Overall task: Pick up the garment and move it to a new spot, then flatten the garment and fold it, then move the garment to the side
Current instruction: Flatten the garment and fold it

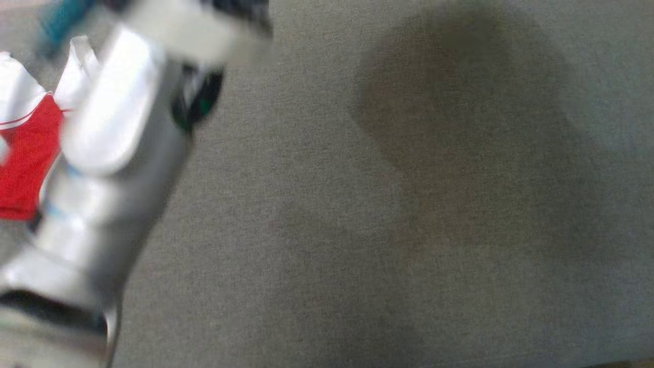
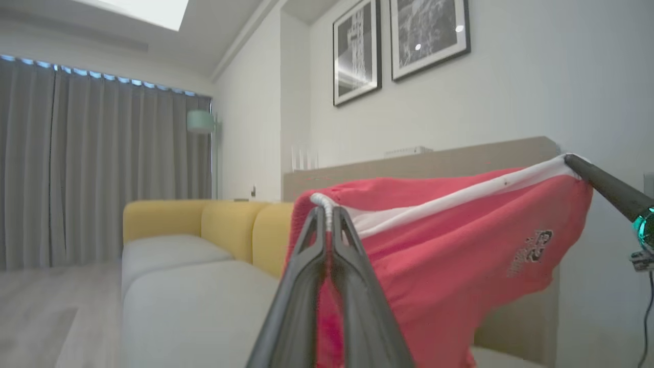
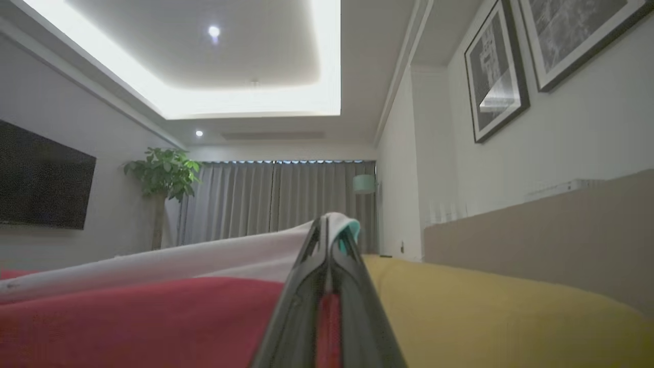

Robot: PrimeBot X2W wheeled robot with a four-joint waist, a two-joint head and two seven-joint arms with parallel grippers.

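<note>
garment (image 2: 449, 240) pinched by left gripper (image 2: 328, 213), (seemingly) taut

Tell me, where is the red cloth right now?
In the left wrist view the red cloth hangs stretched between the left gripper and the right gripper, above the grey sofa seat.

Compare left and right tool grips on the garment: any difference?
Left tool pinches a narrow ribbed white edge at a red corner of the garment; right tool pinches a broad white band with teal lining. Red cloth drapes beside the left tool; white cloth folds over the right tool's tips. Shared: both shut on the garment, stretched between them.
</note>
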